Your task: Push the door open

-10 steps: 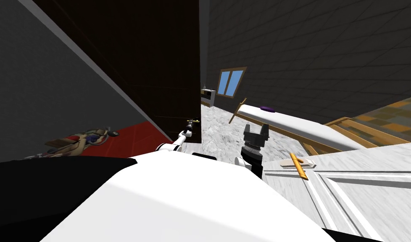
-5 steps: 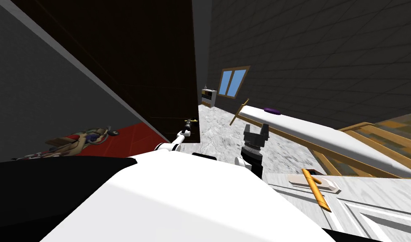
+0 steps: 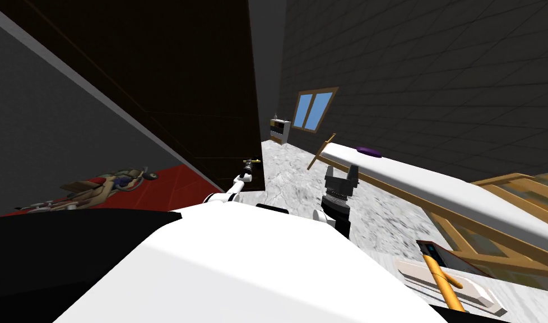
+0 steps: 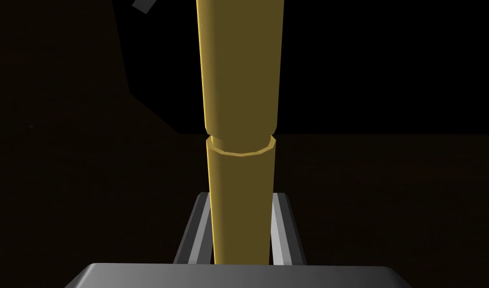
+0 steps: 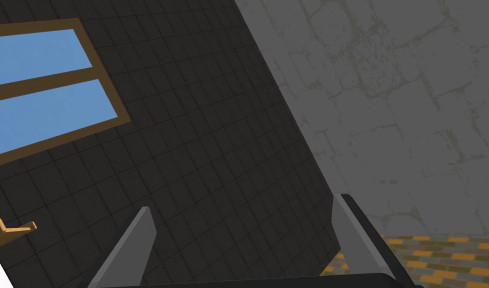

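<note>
Left fingers [image 4: 198,235] clamp gold handle [image 4: 238,100] — right fingers [image 5: 133,250] apart.

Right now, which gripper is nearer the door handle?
Left. The left gripper is shut on the handle; the right gripper stands open to its right, clear of the door.

A long white surface [image 3: 435,182] on a wooden frame runs along the right, a flat purple thing [image 3: 368,151] on its far end. On the left red floor [image 3: 177,188] lies a jumbled heap [image 3: 107,184].
</note>
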Robot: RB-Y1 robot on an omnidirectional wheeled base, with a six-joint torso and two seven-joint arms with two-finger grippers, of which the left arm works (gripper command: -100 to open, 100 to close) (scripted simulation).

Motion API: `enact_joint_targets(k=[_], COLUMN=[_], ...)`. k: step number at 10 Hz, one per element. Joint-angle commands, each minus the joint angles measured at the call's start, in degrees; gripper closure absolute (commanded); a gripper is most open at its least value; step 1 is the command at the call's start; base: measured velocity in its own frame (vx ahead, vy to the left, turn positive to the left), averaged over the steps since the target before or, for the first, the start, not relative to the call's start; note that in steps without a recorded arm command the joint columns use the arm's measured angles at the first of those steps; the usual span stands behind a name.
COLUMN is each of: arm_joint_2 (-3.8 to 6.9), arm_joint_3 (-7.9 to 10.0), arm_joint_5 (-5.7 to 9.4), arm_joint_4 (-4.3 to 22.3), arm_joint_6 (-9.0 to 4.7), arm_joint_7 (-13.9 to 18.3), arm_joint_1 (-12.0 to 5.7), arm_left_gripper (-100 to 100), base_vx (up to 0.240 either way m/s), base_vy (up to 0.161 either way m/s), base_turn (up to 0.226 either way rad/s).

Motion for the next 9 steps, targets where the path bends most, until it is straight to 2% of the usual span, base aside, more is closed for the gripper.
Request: enact_joint_targets(k=[1, 3, 4, 6, 9], arm_joint_2=[0.68, 1.23, 1.23, 1.7, 2.07], arm_joint_3=[0.63, 2.1, 2.1, 3.37, 4.37], arm_joint_5=[0.2, 0.64, 0.64, 1.03, 1.33], arm_joint_4=[2.0, 2.2, 2.2, 2.3, 2.4], arm_joint_6=[-1.37, -1.42, -1.42, -1.46, -1.49], arm_joint_7=[-0.1, -0.6, -0.6, -1.0, -1.3], arm_joint_1=[-1.1, -0.96, -0.96, -0.85, -0.75], arm_left_gripper=[100, 100, 100, 100, 100], base_vx=[0.133, 0.158, 0.117, 0.143, 0.123], base_vy=[-0.066, -0.064, -0.07, -0.094, -0.067], base_turn=[0.055, 0.047, 0.043, 0.056, 0.051])
